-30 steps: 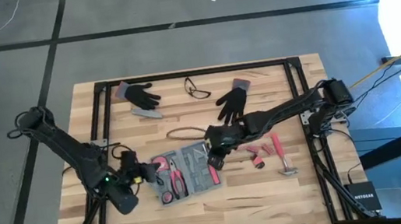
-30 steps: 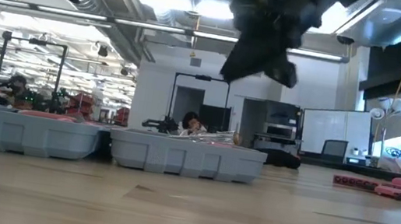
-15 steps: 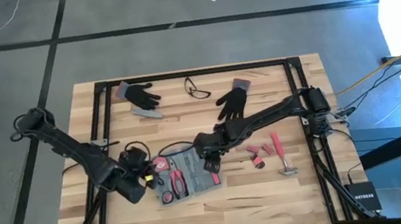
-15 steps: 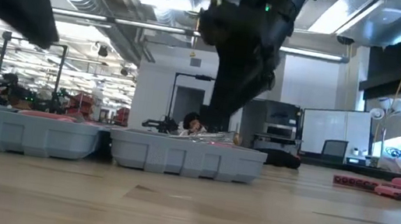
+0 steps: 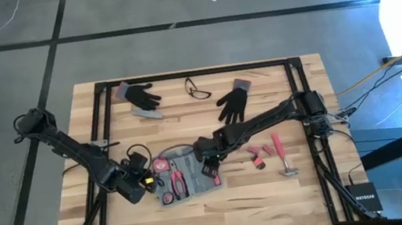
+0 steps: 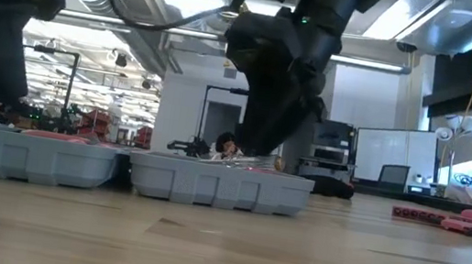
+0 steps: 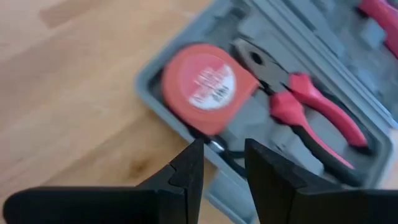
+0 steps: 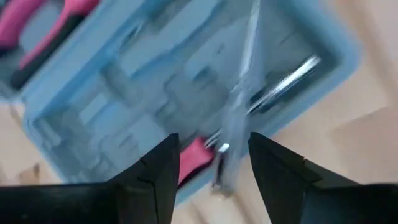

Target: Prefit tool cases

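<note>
The tool case [image 5: 186, 173] lies open and flat between both parted, empty grippers, its long axis running from the left gripper [image 5: 147, 180] at one end toward the right gripper [image 5: 210, 168] at the other.

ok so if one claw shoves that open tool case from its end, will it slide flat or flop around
The tool case looks like rigid moulded plastic lying flat on the wooden table, so it should probably slide rather than bend. The tape measure and pliers sit in its recesses; they likely add weight and may rattle.
</note>
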Tool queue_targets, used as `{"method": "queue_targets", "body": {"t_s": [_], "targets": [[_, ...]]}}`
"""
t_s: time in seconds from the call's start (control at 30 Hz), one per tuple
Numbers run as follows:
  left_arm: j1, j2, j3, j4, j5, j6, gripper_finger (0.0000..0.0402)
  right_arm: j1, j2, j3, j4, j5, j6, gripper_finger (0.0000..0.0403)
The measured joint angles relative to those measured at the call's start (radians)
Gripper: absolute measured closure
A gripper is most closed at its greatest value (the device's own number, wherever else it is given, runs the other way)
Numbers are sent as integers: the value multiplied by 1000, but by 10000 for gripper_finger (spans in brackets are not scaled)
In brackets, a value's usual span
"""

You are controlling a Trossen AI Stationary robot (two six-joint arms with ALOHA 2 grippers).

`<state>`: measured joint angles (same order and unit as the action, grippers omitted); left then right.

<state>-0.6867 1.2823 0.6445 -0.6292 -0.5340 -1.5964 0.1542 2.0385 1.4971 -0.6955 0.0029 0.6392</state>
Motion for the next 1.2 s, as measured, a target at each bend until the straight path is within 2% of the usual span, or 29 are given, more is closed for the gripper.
{"method": "queue_targets", "body": {"t_s": [0.2,0.27,0.37,0.5,0.53,0.7,0.8,0.9,1.0,1.07,1.2], "targets": [[1,0,0,-9,-9,-29,295,-8,34,1,-4,47,-16,221],[2,0,0,-7,-10,-32,295,-11,34,2,-8,61,-18,234],[2,0,0,-9,-9,-48,295,-11,32,2,-13,75,-15,277],[2,1,0,-10,-10,-50,295,-11,32,1,-17,76,-18,369],[2,1,0,-9,-10,-53,295,-11,32,1,-16,75,-19,380],[2,1,0,-8,-5,-91,295,-11,35,35,-72,76,-27,376],[-22,-2,0,-39,50,-75,295,-14,35,88,-134,78,-65,382],[-74,-32,-1,-99,39,-149,295,-19,35,159,-166,18,-56,382],[-114,-50,-1,-155,-7,-245,295,-15,34,208,-139,-38,47,382],[-127,-50,-1,-171,-21,-288,295,-5,33,211,-97,-80,174,382],[-133,-50,-1,-157,-23,-306,295,23,43,176,35,-176,399,382]]}}
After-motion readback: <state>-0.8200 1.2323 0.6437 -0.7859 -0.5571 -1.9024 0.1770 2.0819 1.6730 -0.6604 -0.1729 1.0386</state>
